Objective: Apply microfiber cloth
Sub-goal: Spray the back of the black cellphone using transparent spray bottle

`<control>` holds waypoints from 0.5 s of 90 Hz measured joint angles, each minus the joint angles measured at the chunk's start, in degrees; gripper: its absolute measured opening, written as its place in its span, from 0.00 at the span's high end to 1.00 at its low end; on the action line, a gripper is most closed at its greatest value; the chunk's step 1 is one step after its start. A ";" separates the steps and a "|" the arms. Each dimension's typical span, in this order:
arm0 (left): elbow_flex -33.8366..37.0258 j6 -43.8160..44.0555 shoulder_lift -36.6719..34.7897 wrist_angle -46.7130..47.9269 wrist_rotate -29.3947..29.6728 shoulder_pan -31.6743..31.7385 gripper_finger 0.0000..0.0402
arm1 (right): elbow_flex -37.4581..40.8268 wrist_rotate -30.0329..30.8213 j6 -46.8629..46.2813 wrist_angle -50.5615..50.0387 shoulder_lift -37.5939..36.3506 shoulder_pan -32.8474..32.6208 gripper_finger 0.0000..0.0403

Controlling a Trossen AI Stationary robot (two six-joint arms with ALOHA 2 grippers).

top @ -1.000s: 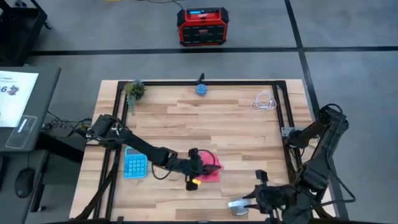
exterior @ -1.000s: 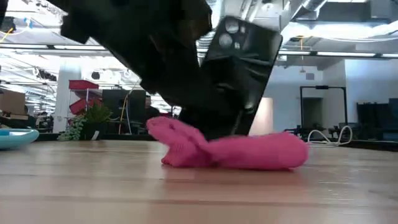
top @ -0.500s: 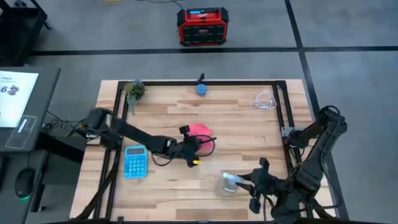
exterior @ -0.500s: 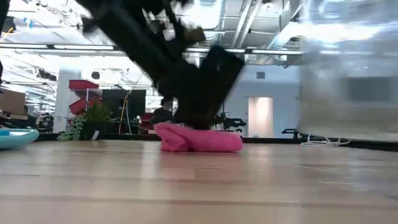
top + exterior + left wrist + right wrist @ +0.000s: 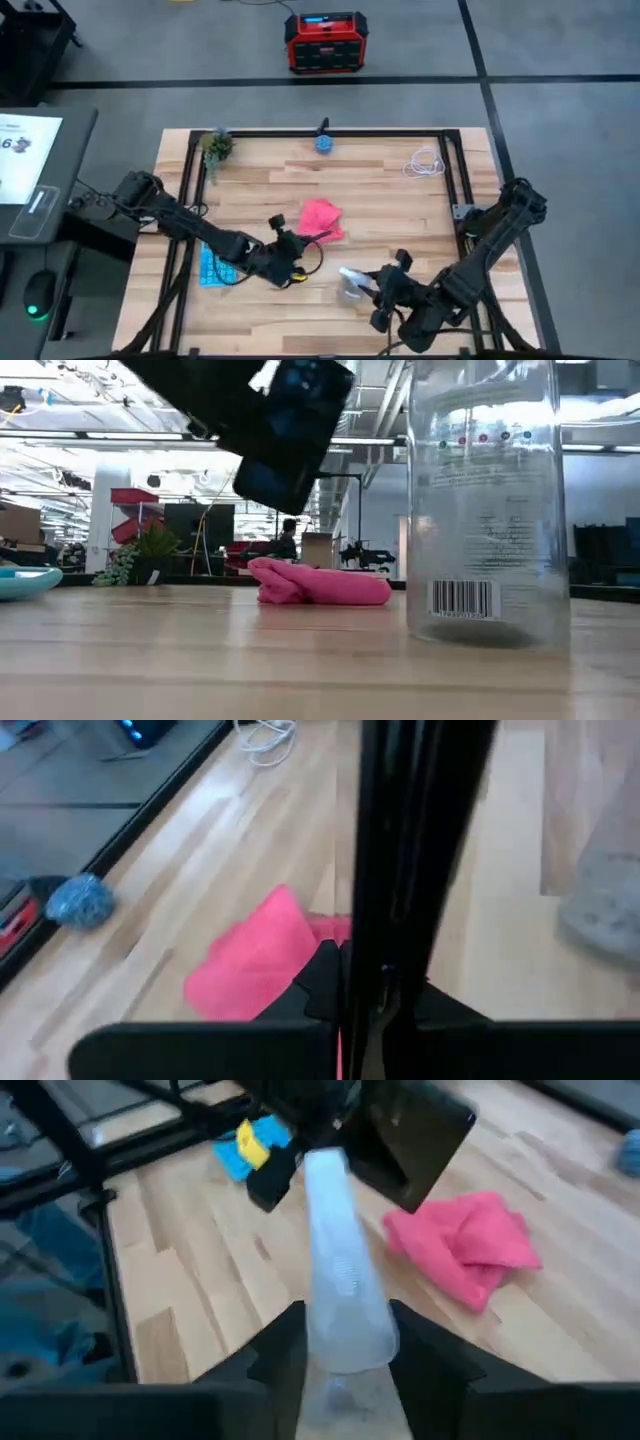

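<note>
Both your grippers are full beside the cloth (image 5: 321,218): left gripper (image 5: 287,240) clamps a phone (image 5: 288,428), right gripper (image 5: 385,286) clamps a bottle (image 5: 487,500).

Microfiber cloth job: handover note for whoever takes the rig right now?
Left gripper: jaws shut on the black phone, held tilted above the table.
Right gripper: jaws shut on the clear bottle, upright near the front edge.
Microfiber cloth: bunched mid-table, in neither gripper, not touching the phone.
Calculator: partly under the left arm.
Done: phone lifted.
Left: the cloth is not on the phone; one gripper probably has to free up to take it and wipe.
</note>
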State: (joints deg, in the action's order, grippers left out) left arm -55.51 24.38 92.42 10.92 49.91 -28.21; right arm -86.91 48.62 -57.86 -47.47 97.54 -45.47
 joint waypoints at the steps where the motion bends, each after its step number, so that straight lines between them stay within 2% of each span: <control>1: 0.14 0.48 0.00 0.14 0.12 -0.35 0.99 | 0.00 -0.17 0.73 0.20 0.04 0.00 0.61; 14: 0.47 5.35 -0.11 0.81 0.70 -3.78 0.99 | -1.95 -2.05 8.27 0.14 -0.10 -0.02 0.50; 29: 0.47 6.36 -0.05 1.08 2.52 -5.86 0.99 | -5.31 -6.73 14.67 -0.65 -1.55 -0.08 0.41; 36: 0.47 6.96 -0.09 1.63 2.61 -5.90 0.99 | -5.77 -11.43 14.86 -3.58 -2.95 -0.50 0.39; 45: 0.47 7.30 -0.07 1.78 2.60 -5.79 0.99 | -5.68 -15.56 10.17 -11.95 -3.45 -1.70 0.39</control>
State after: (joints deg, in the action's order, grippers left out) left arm -55.05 31.68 92.36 12.70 52.51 -34.00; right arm -92.59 33.06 -47.69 -59.43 94.08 -47.18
